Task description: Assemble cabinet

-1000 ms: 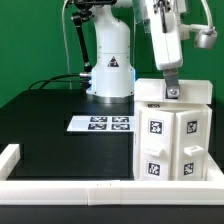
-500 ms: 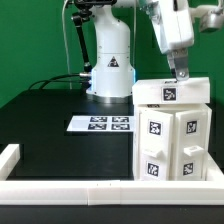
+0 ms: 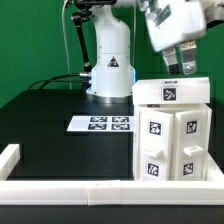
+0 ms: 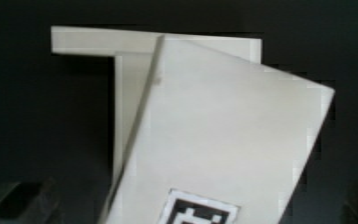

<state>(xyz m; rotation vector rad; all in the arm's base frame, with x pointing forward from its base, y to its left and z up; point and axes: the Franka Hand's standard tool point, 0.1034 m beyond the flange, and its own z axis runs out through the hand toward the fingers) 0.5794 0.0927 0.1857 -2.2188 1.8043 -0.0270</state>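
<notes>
Ext. view: the cabinet [image 3: 170, 130] stands on the black worktop [image 3: 50, 140] at the exterior view's right, against the white border rail [image 3: 60, 185]. A tagged top slab sits across its two tagged front blocks. The hand [image 3: 180, 68] hangs just above the cabinet's top, clear of it, fingers spread wide w/ nothing between them. The marker board [image 3: 101, 124] lies flat beside the cabinet, near the arm base [image 3: 110, 60].

Wrist view: looks down on the cabinet [image 4: 211, 110]. A broad white slab w/ a tag [image 4: 202, 212] at one end lies over a narrower white piece beneath. The slab seems skewed relative to that lower piece, though this may only be the camera's tilt. The pic is too soft to say.

Step, as I judge it: the top part is set on the body and let go, so this is the gap between placing and the next action. Next move prob. calls for leaving the seated slab as it is and drawing the open hand up and away from the cabinet.
</notes>
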